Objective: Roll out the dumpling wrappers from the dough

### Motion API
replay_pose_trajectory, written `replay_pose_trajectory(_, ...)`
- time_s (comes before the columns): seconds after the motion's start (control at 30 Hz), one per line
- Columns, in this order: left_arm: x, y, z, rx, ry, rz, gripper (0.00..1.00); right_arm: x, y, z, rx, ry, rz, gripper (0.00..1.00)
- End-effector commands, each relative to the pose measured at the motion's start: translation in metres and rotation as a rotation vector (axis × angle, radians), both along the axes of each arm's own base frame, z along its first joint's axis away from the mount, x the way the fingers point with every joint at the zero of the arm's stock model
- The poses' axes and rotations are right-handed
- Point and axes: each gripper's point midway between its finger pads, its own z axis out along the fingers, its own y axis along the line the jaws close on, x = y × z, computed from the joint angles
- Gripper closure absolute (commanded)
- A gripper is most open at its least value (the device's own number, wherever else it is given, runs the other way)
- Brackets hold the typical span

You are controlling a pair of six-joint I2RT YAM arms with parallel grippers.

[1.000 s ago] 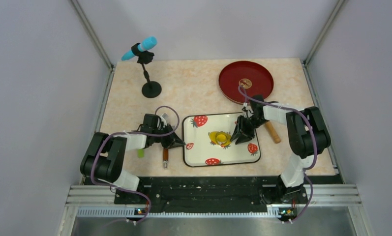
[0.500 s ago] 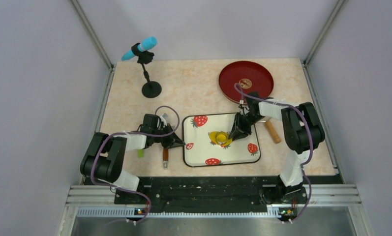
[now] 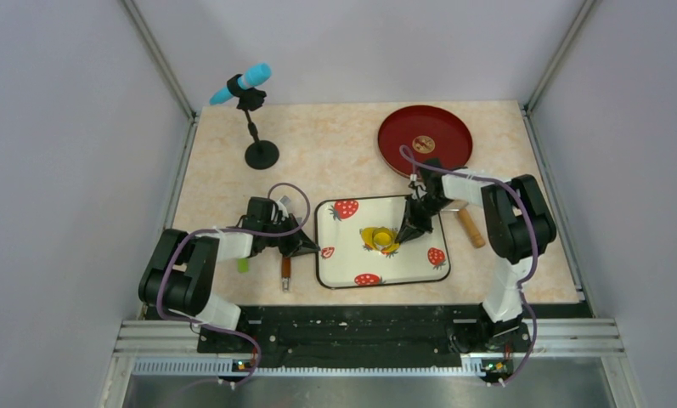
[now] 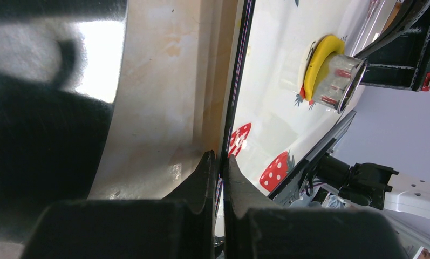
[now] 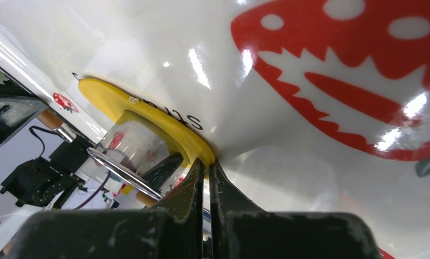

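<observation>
The yellow dough (image 3: 371, 235) lies flattened on the white strawberry tray (image 3: 403, 268), with a small metal ring (image 3: 386, 237) standing on it. My right gripper (image 3: 403, 235) is at the dough's right edge. In the right wrist view the gripper (image 5: 204, 162) is shut, pinching the rim of the dough (image 5: 148, 116) beside the ring (image 5: 121, 164). My left gripper (image 3: 315, 251) is at the tray's left side. In the left wrist view it (image 4: 219, 156) is shut on the tray's dark rim (image 4: 237, 81). Dumpling wrappers are out of view; yellow dough shows inside the ring (image 4: 339, 81).
A wooden roller (image 3: 471, 228) lies just right of the tray. A red round plate (image 3: 425, 140) sits at the back right. A microphone stand (image 3: 254, 119) is at the back left. A brown-handled tool (image 3: 285, 270) and a green piece (image 3: 243, 265) lie by the left arm.
My right gripper has moved left to the dough's edge and closed on it. The left gripper has stayed at the tray's rim.
</observation>
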Motion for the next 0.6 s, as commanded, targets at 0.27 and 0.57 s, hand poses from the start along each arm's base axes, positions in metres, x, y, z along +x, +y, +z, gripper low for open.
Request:
replay_pose_trajectory(0.27, 0.004, 0.003, -0.01, 0.04, -0.018, 0.02, 1.0, 0.03, -0.019, 0.006, -0.2, -0.183, 0.068, 1.0)
replay_pose_trajectory(0.57, 0.005, 0.003, -0.01, 0.046, -0.018, 0.019, 1.0, 0.041, -0.028, 0.014, -0.262, -0.212, 0.078, 1.0)
